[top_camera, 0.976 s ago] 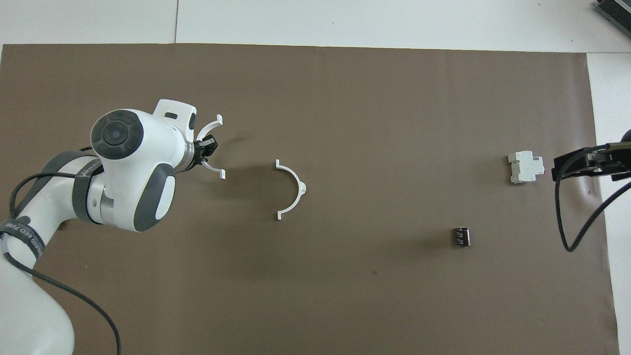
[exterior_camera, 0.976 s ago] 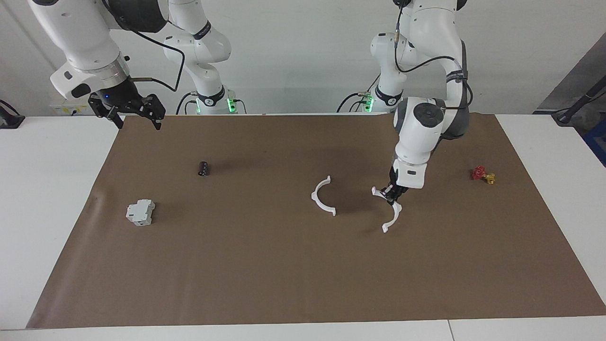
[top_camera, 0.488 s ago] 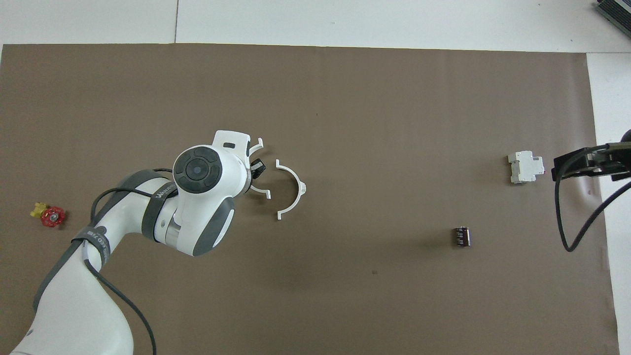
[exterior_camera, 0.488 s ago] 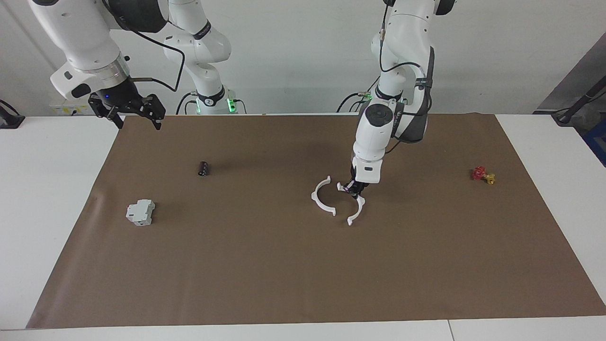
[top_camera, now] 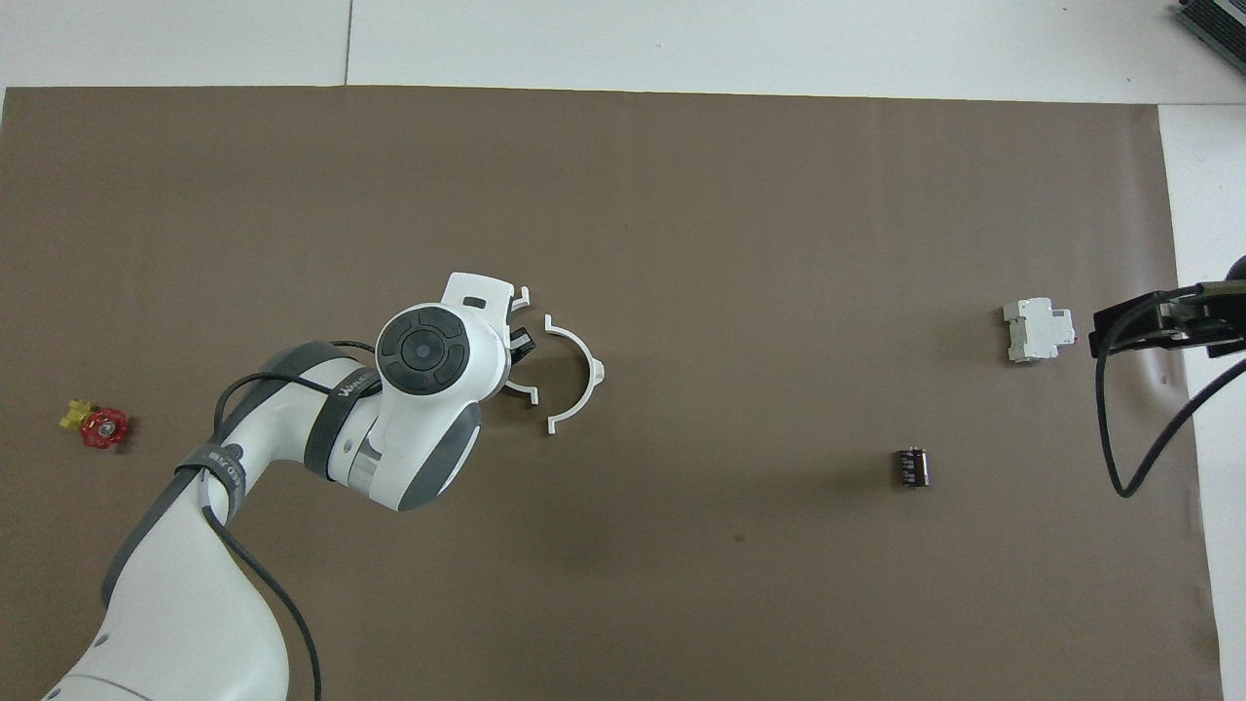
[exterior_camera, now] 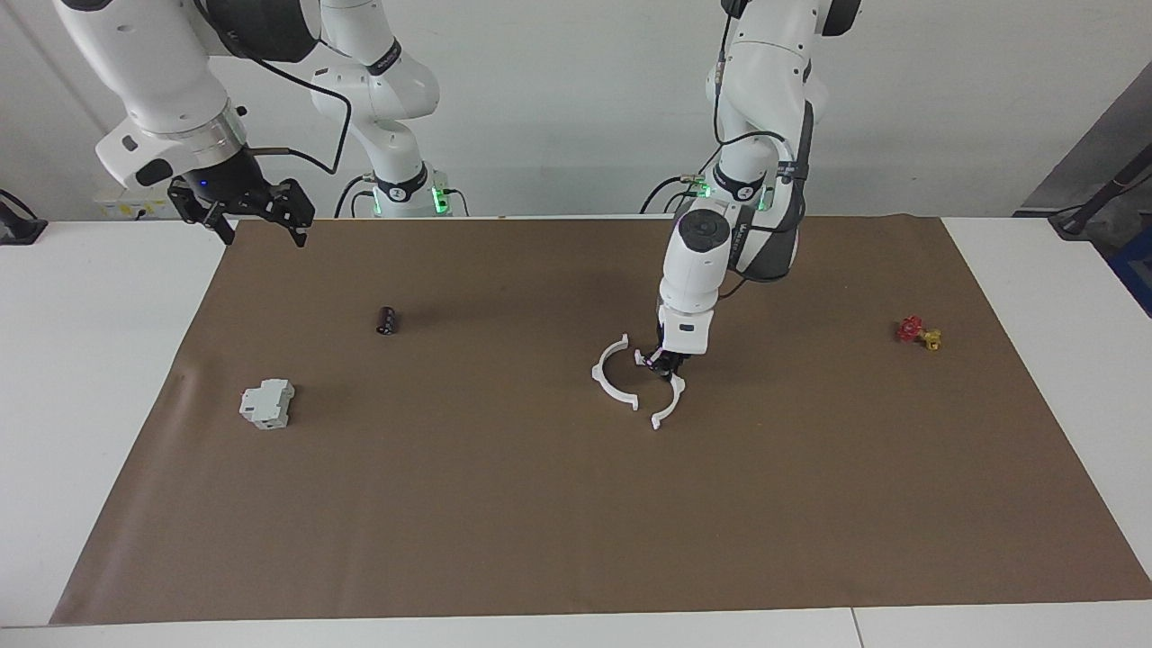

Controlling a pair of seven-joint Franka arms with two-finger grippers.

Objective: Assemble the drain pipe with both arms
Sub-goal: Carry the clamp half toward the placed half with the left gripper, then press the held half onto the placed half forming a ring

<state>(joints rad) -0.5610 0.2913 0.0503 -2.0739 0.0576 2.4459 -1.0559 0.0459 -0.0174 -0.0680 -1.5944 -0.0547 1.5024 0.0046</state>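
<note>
From my console I see a brown mat (exterior_camera: pixel 540 522) covering most of the white table (exterior_camera: pixel 81 378), and in the facing view a grey-white boxy block (exterior_camera: pixel 267 403) sits at about nine o'clock on it, toward the right arm's end. A small black cylinder (exterior_camera: pixel 386 319) lies at roughly ten o'clock, nearer the robots than the block and well apart from it. At about three o'clock, toward the left arm's end, I make out a small red-and-yellow valve (exterior_camera: pixel 918 333) lying alone on the mat.
</note>
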